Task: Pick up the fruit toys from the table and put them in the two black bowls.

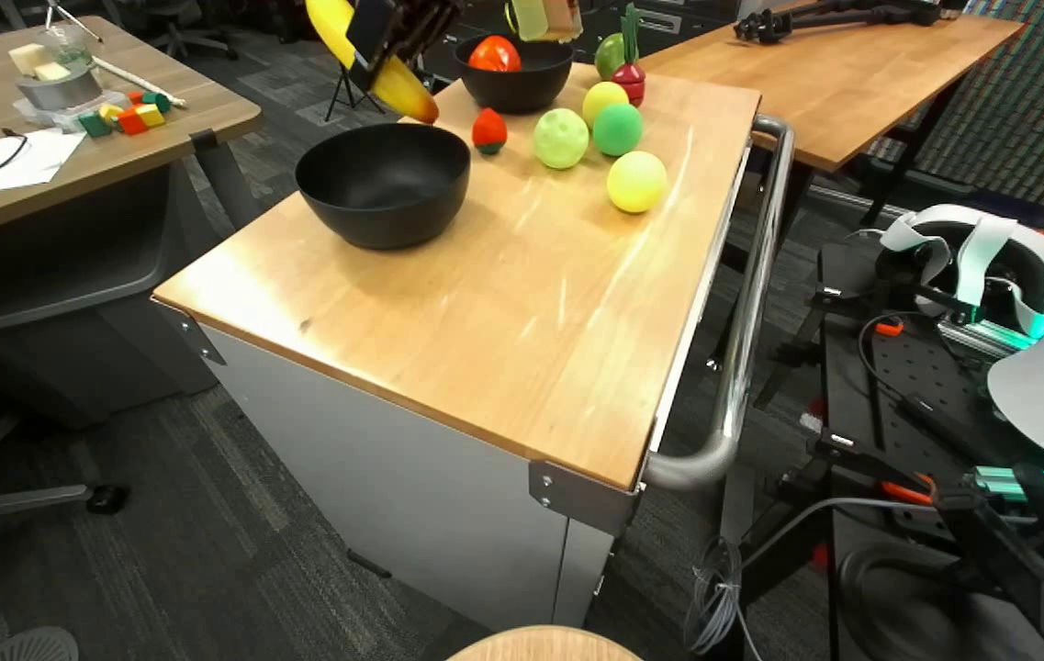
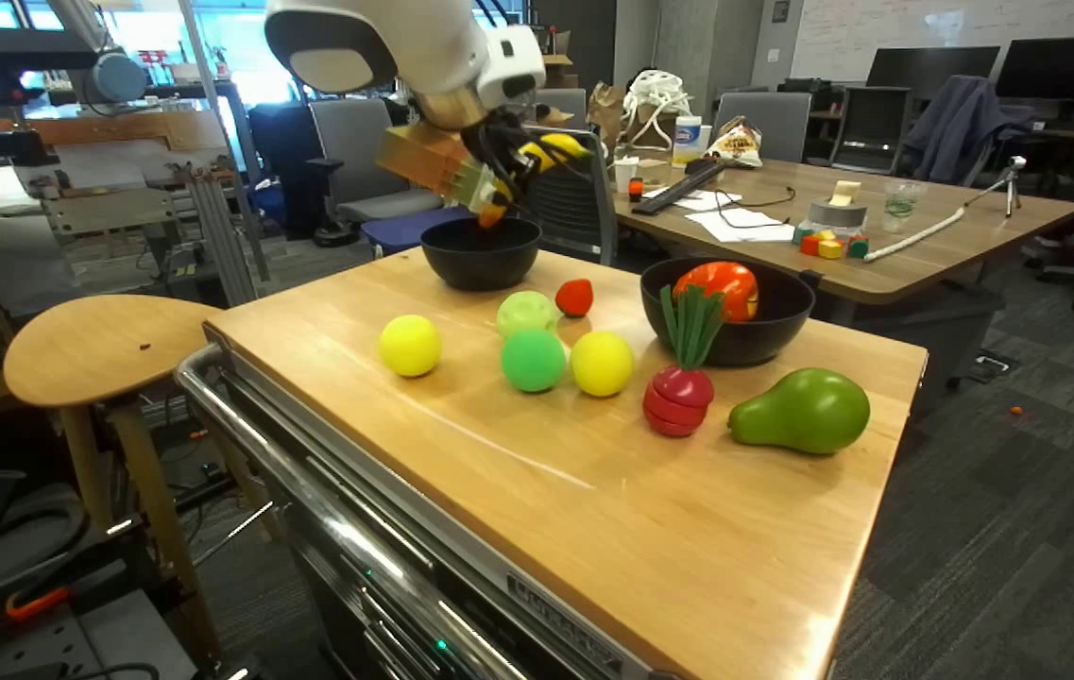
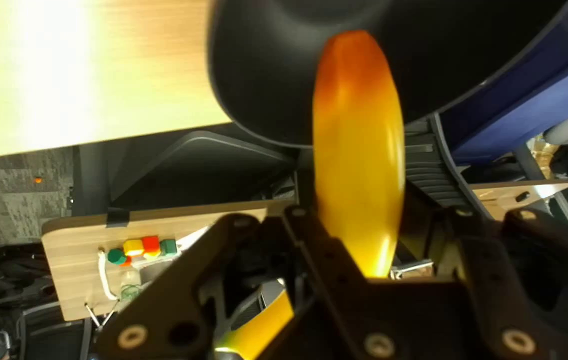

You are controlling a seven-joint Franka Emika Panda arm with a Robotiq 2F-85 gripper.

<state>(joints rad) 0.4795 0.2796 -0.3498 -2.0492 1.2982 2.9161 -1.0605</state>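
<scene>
While the gripper is clamped on the yellow banana, the fruit juts out past both sides of the jaws, its orange tip slanting down near the rim of a black bowl on the table. The red-orange apple lies in the other black bowl.

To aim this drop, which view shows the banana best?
Wrist view: the banana is largest, its orange tip clear against a black bowl. Both exterior views show it smaller; an exterior view crops its upper end. The jaws hide part everywhere.
</scene>
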